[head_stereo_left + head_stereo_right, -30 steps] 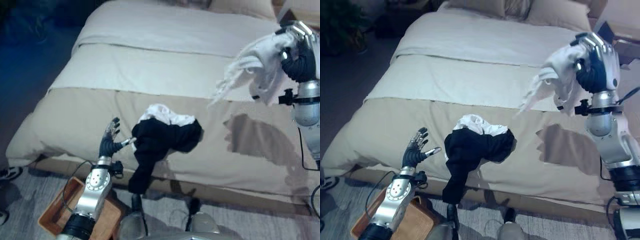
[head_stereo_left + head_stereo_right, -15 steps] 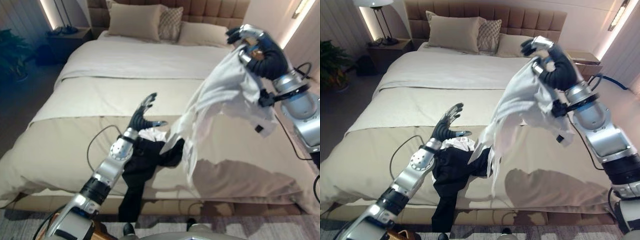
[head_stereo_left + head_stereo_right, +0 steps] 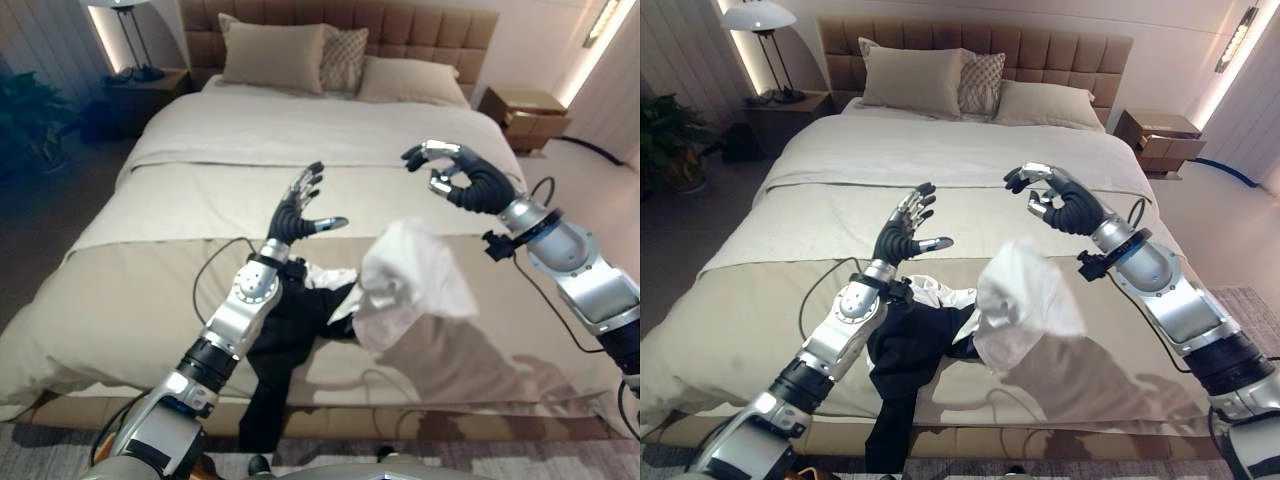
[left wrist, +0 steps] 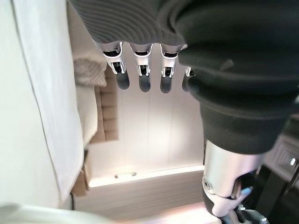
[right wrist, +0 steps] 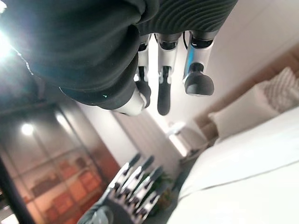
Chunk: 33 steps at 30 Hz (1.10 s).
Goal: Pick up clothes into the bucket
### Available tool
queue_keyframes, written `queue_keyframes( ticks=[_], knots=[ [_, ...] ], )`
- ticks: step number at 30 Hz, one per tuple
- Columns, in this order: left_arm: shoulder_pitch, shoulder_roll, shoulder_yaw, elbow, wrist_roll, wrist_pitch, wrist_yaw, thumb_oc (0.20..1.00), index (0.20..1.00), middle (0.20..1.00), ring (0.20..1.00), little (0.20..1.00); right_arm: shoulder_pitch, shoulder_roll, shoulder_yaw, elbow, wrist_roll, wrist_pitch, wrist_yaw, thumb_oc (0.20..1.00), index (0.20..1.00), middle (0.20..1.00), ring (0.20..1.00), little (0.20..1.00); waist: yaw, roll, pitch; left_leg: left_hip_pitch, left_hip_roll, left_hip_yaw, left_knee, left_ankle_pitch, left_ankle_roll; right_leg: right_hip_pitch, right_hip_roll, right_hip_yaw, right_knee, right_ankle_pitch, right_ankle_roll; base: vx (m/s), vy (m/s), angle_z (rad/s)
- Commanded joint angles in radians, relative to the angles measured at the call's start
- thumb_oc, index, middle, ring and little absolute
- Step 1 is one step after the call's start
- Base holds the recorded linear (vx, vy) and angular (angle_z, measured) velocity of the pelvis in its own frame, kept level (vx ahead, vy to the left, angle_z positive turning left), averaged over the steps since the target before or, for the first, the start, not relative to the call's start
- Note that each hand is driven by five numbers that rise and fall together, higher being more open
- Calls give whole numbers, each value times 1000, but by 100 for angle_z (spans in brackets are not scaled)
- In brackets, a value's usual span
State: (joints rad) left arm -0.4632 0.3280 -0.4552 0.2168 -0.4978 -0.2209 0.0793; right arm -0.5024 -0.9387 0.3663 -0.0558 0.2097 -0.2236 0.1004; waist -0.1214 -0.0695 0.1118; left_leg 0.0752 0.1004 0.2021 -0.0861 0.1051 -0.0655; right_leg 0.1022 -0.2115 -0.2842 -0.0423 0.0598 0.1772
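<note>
A white garment is seen in mid-air above the near part of the bed, between the two hands and below them; it is touched by neither hand. It appears bunched and billowed, with its shadow cast on the beige cover beneath and to the right.

The right hand is raised above the bed, to the right of the white garment and higher than it. Its fingers are loosely curled, the thumb set apart, and nothing is held; the same relaxed, empty state is shown in the right wrist view.

The left hand is held up over the middle of the bed with fingers straight and spread, thumb out to the side. Nothing is grasped. In the left wrist view the fingers are seen extended in a row with no cloth between them.

A black garment is observed lying on the beige cover just below the left forearm, one part trailing over the near edge of the bed. A small white piece of cloth is seen lying against its upper edge.

Pillows are set against the headboard. A lamp is noted on the nightstand at left.
</note>
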Motion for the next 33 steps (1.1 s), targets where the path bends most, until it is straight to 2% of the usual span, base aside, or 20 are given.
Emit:
queue_keyframes(
  ticks=[1, 3, 6, 8, 11, 12, 13, 14, 16, 18, 19, 20, 21, 25, 28, 29, 33],
  knots=[
    [-76, -22, -41, 42, -260, 13, -129, 1000, 1000, 1000, 1000, 1000, -89, 39, 40, -8, 60, -19, -2, 200, 200, 200, 200, 200, 10, -16, -19, 7, 34, -14, 83, -90, -25, -29, -42, -17, 30, 56, 48, 0, 0, 0],
    [-54, -19, -67, 78, -435, 75, -243, 1000, 1000, 1000, 1000, 1000, -107, 67, 62, -15, 72, -30, 2, 200, 200, 200, 200, 200, 1, -15, -27, 14, 35, -11, 77, -91, -25, -31, -41, -10, 30, 56, 49, 32, 3, 0],
    [-50, -11, -78, 86, -459, 89, -279, 1000, 1000, 1000, 1000, 1000, -114, 75, 69, -15, 73, -35, 5, 200, 200, 200, 200, 200, -2, -15, -30, 17, 35, -9, 74, -91, -25, -31, -41, -7, 29, 56, 49, 22, 1, -1],
    [-55, 55, -154, 80, -384, 93, -349, 1000, 1000, 1000, 1000, 1000, -113, 92, 65, -21, 55, -47, 8, 200, 200, 200, 200, 200, -9, -13, -38, 19, 33, -10, 71, -92, -24, -30, -40, -4, 29, 57, 50, 36, 5, -1],
    [-74, 88, -202, 97, -317, 90, -394, 1000, 1000, 1000, 1000, 1000, -121, 90, 69, -32, 51, -55, 15, 200, 200, 200, 200, 200, -14, -14, -41, 21, 31, -11, 69, -93, -24, -31, -42, -3, 31, 57, 52, 0, 0, 0],
    [-80, 100, -216, 108, -253, 73, -387, 1000, 1000, 1000, 1000, 1000, -121, 90, 65, -33, 49, -54, 16, 200, 200, 200, 200, 200, -15, -14, -42, 21, 31, -11, 69, -94, -23, -31, -42, -1, 31, 57, 52, 0, 0, 0],
    [-80, 99, -217, 108, -252, 72, -387, 1000, 1000, 1000, 1000, 1000, -120, 91, 64, -33, 49, -54, 16, 200, 200, 200, 200, 200, -14, -15, -42, 21, 31, -11, 69, -94, -23, -31, -42, -1, 31, 57, 53, 0, 0, 0],
    [-82, 96, -219, 173, -101, 48, -319, 1000, 1000, 1000, 1000, 1000, -114, 90, 55, -27, 24, -48, 10, 200, 200, 200, 200, 200, -13, -17, -39, 18, 29, -12, 73, -95, -22, -31, -43, -1, 32, 57, 52, 0, 0, 0],
    [-83, 86, -202, 203, -49, 39, -280, 1000, 1000, 1000, 1000, 1000, -108, 85, 47, -24, -16, -42, -3, 200, 200, 200, 200, 200, -11, -18, -36, 15, 28, -13, 77, -96, -21, -33, -44, -2, 34, 57, 52, 0, 0, 0],
    [-32, 55, -99, 205, -23, 9, -211, 1000, 1000, 1000, 1000, 1000, -67, 72, -3, -21, -115, -31, -39, 200, 200, 200, 200, 200, -3, -21, -24, 6, 27, -14, 80, -96, -19, -37, -46, -5, 36, 57, 51, 0, 0, 0],
    [-31, 55, -100, 204, -22, 10, -211, 1000, 1000, 1000, 1000, 1000, -64, 72, -4, -23, -116, -31, -39, 200, 200, 200, 200, 200, -3, -21, -25, 6, 27, -14, 80, -96, -19, -37, -46, -5, 36, 57, 51, 0, 0, 0],
    [44, 41, -23, 179, -22, -2, -187, 1000, 1000, 1000, 1000, 1000, -9, 68, -55, -23, -172, -25, -55, 200, 200, 200, 200, 200, 6, -21, -14, -2, 26, -20, 82, -96, -17, -42, -46, -9, 38, 54, 48, 0, 0, 0],
    [46, 42, -24, 177, -22, -1, -187, 1000, 1000, 1000, 1000, 1000, -4, 68, -58, -25, -174, -24, -55, 200, 200, 200, 200, 200, 7, -21, -16, -3, 27, -20, 83, -97, -17, -42, -46, -9, 38, 54, 48, 0, 0, 0],
    [210, 57, 121, 94, 30, -37, -150, 1000, 1000, 1000, 1000, 1000, 137, 94, -183, 1, -349, -26, -121, 200, 200, 200, 200, 200, 32, -22, 5, -18, 27, -29, 95, -101, -13, -42, -48, -15, 36, 50, 45, 0, 0, 0],
    [279, 65, 162, 39, 27, -44, -154, 1000, 1000, 1000, 1000, 1000, 187, 101, -220, 15, -435, -26, -150, 200, 200, 200, 200, 200, 41, -22, 13, -22, 26, -34, 99, -102, -11, -41, -49, -19, 36, 49, 44, 0, 0, 0],
    [340, 73, 198, -17, 19, -52, -162, 1000, 1000, 1000, 1000, 1000, 220, 129, -243, 27, -462, -24, -165, 1000, 1000, 1000, 1000, 1000, 51, -22, 24, -32, 24, -39, 102, -102, -10, -43, -50, -22, 38, 48, 43, -12, -19, 6],
    [399, 75, 238, -72, 0, -61, -166, 1000, 1000, 1000, 1000, 1000, 230, 161, -251, 60, -496, -21, -188, 1000, 1000, 1000, 1000, 1000, 63, -24, 51, -69, 20, -51, 119, -100, -6, -66, -57, -27, 46, 49, 42, -62, -11, 8]
  ],
)
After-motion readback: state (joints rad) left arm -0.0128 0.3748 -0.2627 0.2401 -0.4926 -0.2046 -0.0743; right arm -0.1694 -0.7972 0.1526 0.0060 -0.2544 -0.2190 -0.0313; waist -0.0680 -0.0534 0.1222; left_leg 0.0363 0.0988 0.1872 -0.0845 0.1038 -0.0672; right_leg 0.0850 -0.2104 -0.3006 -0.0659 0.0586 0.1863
